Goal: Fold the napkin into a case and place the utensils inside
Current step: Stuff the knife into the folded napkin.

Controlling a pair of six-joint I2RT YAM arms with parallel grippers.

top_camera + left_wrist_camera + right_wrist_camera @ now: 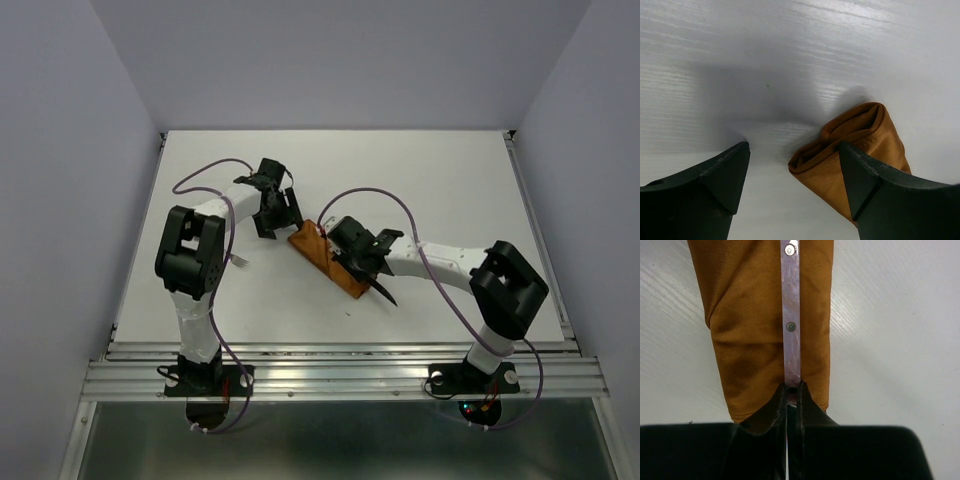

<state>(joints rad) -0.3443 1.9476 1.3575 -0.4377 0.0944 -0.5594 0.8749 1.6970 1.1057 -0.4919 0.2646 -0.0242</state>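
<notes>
I see a white tabletop (420,180) from above, with a slim rust-orange case (322,255) of folded cloth lying flat near its middle, set on a slant. The left arm (195,250) reaches to the far-left end of the case, and the left jaws stand wide open there, pointing down. From the left wrist camera the case (865,145) shows its rounded, open mouth between the two dark fingers (715,185). One finger sits well to the left of the mouth. The other overlaps the cloth's right side, and I cannot tell whether it touches. The right arm (450,262) stretches over the near-right end of the case. The right jaws are closed on a slender silver utensil (791,315), pinching it partway along. From the right wrist camera that utensil runs straight along the middle of the case (750,315), on top of the cloth, with two small rivets showing. Its far end runs out of the picture. From above, a dark pointed end (385,292) pokes out just past the case's near-right end, below the right jaws.
</notes>
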